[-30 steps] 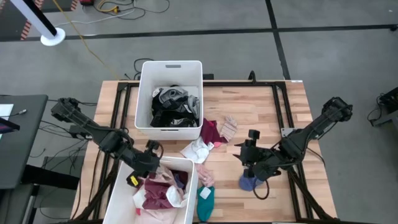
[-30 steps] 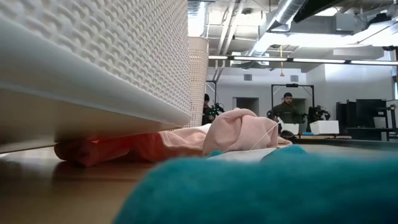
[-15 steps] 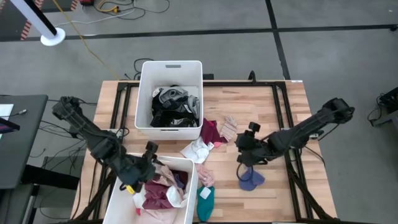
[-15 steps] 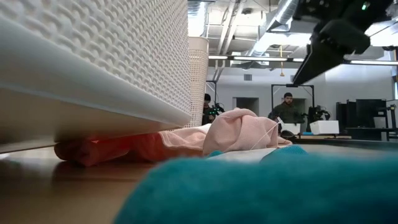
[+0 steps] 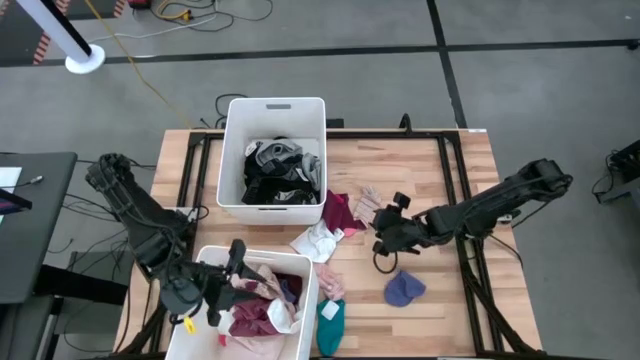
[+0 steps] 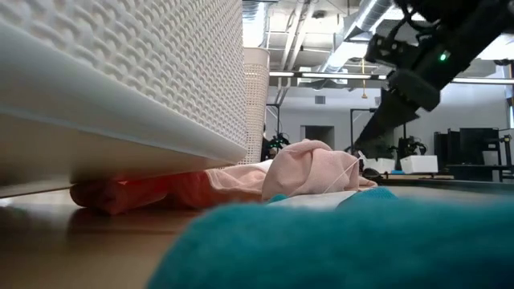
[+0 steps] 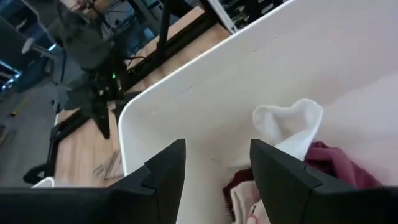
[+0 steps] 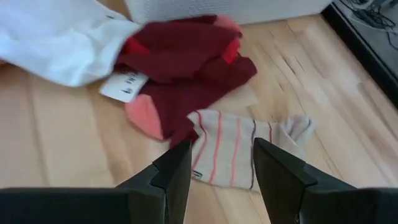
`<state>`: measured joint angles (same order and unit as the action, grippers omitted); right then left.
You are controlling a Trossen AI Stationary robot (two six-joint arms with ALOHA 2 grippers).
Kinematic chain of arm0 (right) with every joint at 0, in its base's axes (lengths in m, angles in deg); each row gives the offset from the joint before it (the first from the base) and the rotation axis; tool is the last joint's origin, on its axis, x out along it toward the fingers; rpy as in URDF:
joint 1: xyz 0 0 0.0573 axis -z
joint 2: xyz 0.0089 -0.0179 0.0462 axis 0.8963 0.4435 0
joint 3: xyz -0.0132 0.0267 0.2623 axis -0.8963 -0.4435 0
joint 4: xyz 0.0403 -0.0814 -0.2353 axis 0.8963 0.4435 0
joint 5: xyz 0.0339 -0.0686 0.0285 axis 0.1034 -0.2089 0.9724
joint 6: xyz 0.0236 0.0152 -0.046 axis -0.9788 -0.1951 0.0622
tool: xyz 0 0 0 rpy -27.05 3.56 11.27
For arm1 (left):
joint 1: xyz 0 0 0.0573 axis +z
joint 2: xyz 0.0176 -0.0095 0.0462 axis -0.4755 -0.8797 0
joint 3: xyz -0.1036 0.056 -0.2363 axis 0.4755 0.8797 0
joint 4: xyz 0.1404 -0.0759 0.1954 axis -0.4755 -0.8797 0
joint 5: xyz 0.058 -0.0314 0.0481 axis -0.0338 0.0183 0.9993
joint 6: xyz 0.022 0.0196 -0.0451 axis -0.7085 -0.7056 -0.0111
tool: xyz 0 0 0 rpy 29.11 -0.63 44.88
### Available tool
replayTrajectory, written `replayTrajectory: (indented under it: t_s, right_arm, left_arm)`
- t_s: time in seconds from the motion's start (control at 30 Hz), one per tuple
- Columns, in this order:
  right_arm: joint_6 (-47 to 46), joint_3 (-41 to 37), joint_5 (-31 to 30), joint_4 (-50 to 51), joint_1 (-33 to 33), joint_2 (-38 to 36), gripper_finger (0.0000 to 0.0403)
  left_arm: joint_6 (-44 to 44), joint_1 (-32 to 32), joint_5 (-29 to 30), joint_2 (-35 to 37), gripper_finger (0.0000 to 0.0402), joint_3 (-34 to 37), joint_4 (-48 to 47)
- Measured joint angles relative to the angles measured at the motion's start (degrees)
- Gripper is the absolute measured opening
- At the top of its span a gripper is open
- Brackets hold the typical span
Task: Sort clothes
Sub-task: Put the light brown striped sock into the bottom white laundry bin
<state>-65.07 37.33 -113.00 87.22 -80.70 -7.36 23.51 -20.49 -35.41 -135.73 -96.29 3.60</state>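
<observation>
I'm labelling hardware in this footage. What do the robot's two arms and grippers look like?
Both arms are dark, slim and jointed. The left gripper carries a small yellow tag near its wrist. The right gripper has a black cable looping beneath it. In each wrist view the two fingers are dark, flat-faced and angular. The low view shows a small green light on the right arm.

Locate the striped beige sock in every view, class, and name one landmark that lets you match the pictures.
High view: the striped sock lies right of the maroon garment, just ahead of the right end effector.
Low view: cannot be made out.
Left wrist view: not in it.
Right wrist view: sock just beyond the open end effector, against the maroon garment.
Shared landmark: the maroon garment.
</observation>
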Motion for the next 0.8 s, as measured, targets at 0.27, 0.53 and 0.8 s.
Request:
replayTrajectory:
  t_s: [0.27,0.53,0.8]
  right_arm:
    - [0.0,-6.8,3.0,-12.2,3.7,0.0,0.0185]
    - [0.2,-11.4,4.0,-18.9,7.8,0.0,0.0185]
    - [0.2,-15.1,7.0,-26.2,10.4,0.0,0.0185]
  left_arm:
    - [0.2,0.0,0.0,0.0,0.0173,6.5,7.5]
    - [-5.7,-1.0,-0.2,0.1,0.0173,11.9,20.4]
    - [-14.2,-1.2,-6.0,2.1,0.0173,17.2,34.9]
